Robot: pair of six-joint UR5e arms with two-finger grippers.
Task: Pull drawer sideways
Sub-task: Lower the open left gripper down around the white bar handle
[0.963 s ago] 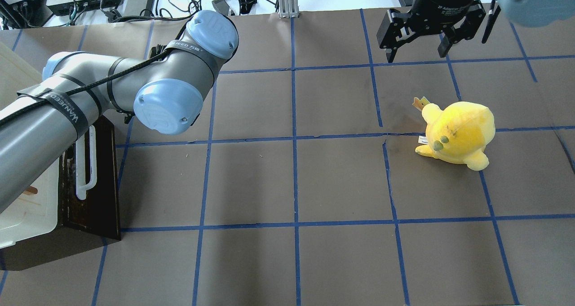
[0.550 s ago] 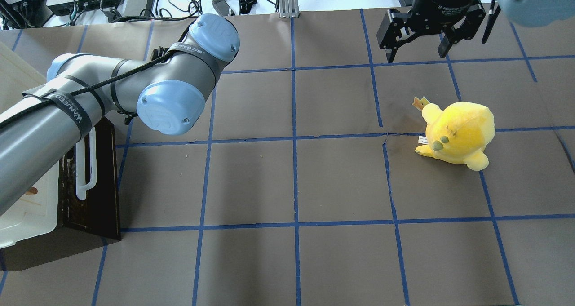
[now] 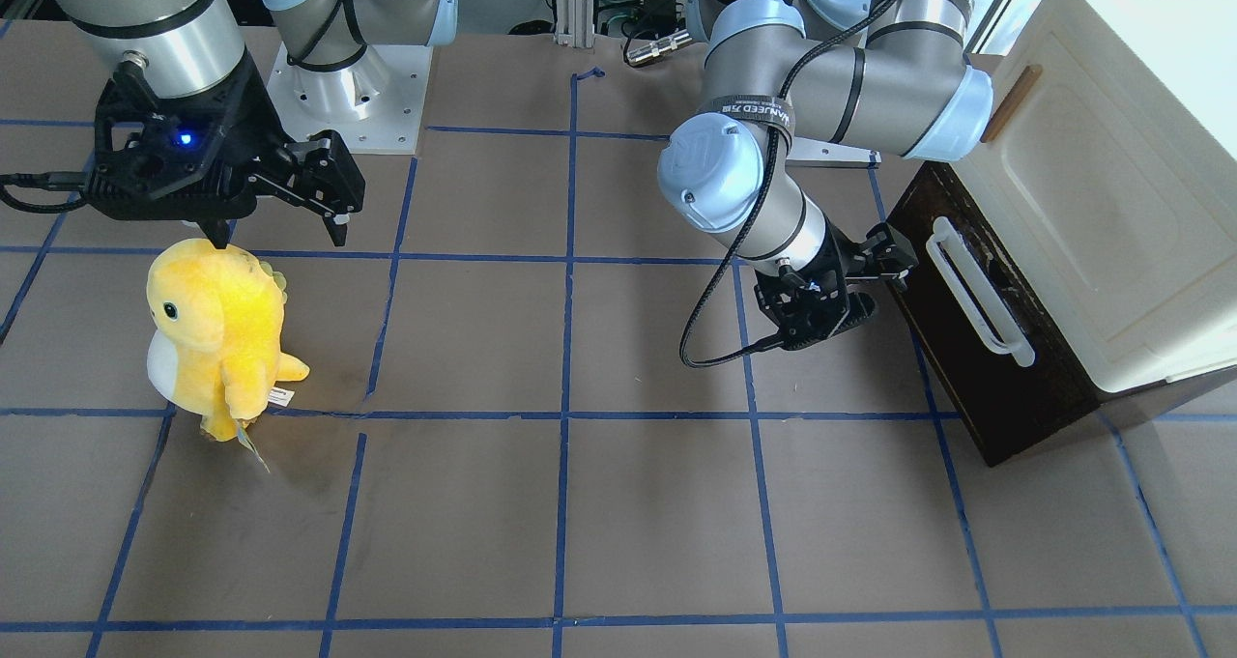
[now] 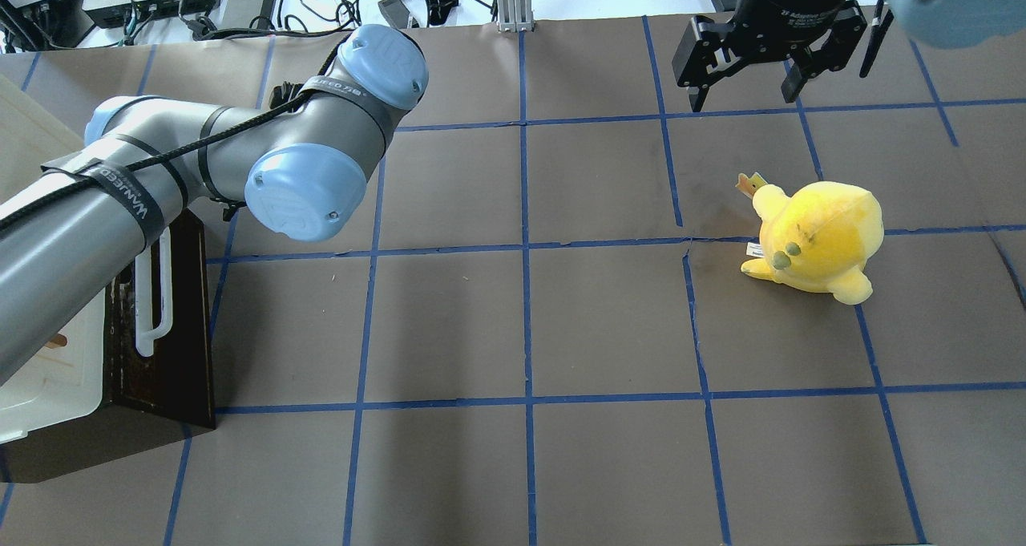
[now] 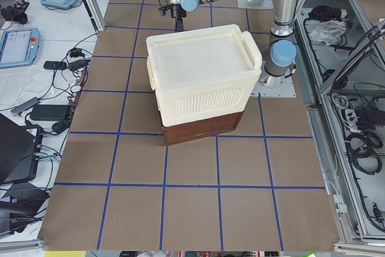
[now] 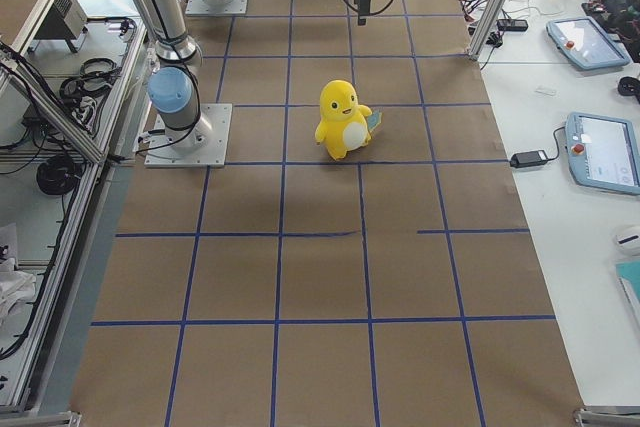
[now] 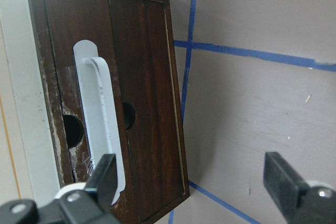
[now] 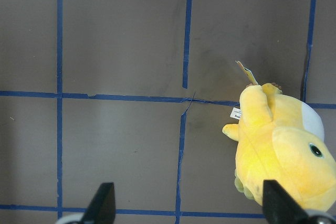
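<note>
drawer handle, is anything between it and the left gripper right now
Nothing visible. The open left gripper faces the drawer front with only air up to its white handle. The yellow plush toy stands far off to the side.

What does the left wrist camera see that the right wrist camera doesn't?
Only the left wrist camera shows the dark brown drawer with its white handle. Only the right wrist camera shows the yellow plush toy. Both show the brown table with blue tape lines, plus their own open end effector: left end effector, right end effector.
</note>
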